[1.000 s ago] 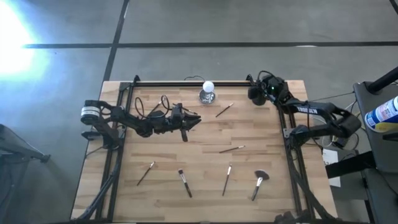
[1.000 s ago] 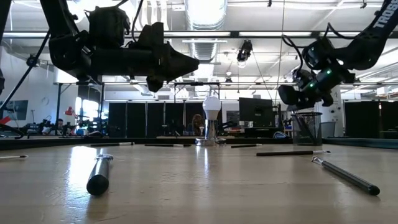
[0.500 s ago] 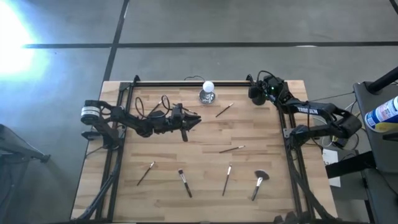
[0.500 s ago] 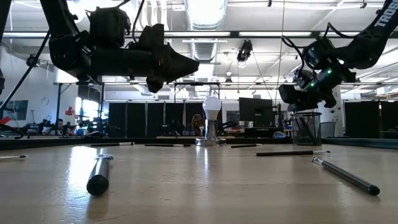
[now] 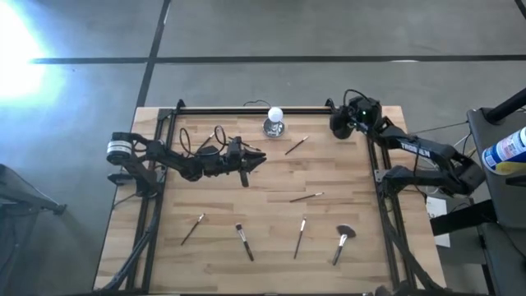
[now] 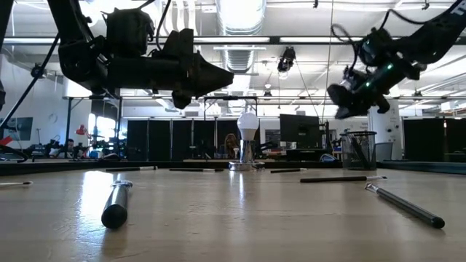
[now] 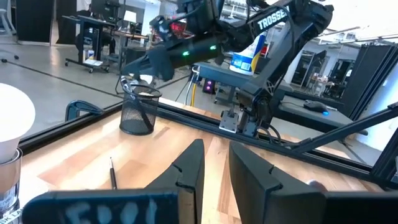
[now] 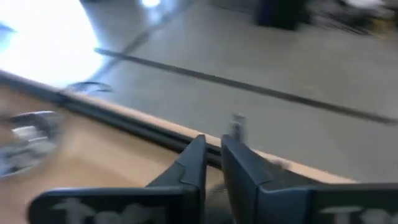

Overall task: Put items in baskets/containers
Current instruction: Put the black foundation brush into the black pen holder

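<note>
1. High view: the left hand (image 5: 261, 156) hangs over the back half of the tabletop (image 5: 271, 218), left of centre, pointing toward the right arm. The right hand (image 5: 337, 123) is at the back right corner. Eight brushes lie loose, two of them partly hidden by the left arm. One (image 5: 296, 145) is near the silver stand with the white ball (image 5: 274, 122), and one (image 5: 306, 197) lies right of centre. Four sit in a row along the front, with the fan brush (image 5: 343, 241) farthest right. From above, the cup cannot be told apart from the dark right hand.

2. Low view: the right hand is in the air above the black mesh cup (image 6: 359, 149), apart from its rim. The cup stands upright at the far right of the tabletop with thin handles inside it. The left hand is high over the left side, clear of everything. A black-handled brush (image 6: 116, 204) lies close on the left and another (image 6: 404, 205) on the right.

3. Left wrist view: the left hand's fingers (image 7: 189, 168) stand slightly parted, with nothing between them. Ahead, the cup sits by the back rail, with the right hand above it.

4. Right wrist view: the picture is smeared. It shows the back rail and the floor beyond. The right hand is nearly shut.
</note>
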`<action>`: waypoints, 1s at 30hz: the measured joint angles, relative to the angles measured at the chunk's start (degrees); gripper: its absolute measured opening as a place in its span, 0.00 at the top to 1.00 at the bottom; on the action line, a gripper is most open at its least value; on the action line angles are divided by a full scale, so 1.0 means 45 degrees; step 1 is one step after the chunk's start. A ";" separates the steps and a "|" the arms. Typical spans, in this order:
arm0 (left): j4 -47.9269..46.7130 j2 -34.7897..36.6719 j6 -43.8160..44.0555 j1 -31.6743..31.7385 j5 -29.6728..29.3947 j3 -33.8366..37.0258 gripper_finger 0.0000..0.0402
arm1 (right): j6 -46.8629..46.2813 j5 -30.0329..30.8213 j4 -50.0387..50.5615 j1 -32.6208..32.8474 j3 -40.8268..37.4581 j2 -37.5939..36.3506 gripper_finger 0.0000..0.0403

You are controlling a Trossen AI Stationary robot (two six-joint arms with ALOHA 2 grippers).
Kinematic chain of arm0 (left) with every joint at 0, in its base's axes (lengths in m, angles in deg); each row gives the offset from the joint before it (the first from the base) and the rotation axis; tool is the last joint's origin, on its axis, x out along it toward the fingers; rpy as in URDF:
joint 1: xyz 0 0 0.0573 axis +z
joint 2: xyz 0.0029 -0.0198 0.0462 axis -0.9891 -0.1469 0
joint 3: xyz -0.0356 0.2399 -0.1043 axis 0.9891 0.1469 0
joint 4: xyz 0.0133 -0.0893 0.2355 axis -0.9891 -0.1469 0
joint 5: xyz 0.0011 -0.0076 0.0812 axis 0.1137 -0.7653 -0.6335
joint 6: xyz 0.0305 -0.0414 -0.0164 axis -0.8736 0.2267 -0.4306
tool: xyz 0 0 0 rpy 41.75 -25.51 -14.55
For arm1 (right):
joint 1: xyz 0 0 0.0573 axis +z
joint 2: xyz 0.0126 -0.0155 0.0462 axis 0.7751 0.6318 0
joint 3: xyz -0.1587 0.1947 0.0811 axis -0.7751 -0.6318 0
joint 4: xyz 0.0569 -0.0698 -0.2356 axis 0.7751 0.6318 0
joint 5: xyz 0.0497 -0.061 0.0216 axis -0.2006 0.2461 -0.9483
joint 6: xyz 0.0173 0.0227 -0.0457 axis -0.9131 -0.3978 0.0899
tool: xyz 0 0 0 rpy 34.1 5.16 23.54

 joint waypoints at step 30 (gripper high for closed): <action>-1.4119 0.0563 0.2465 -0.1564 -0.3032 -0.4814 1.00 | -0.0156 -0.2382 -0.6735 0.5208 -0.4986 -0.2951 0.98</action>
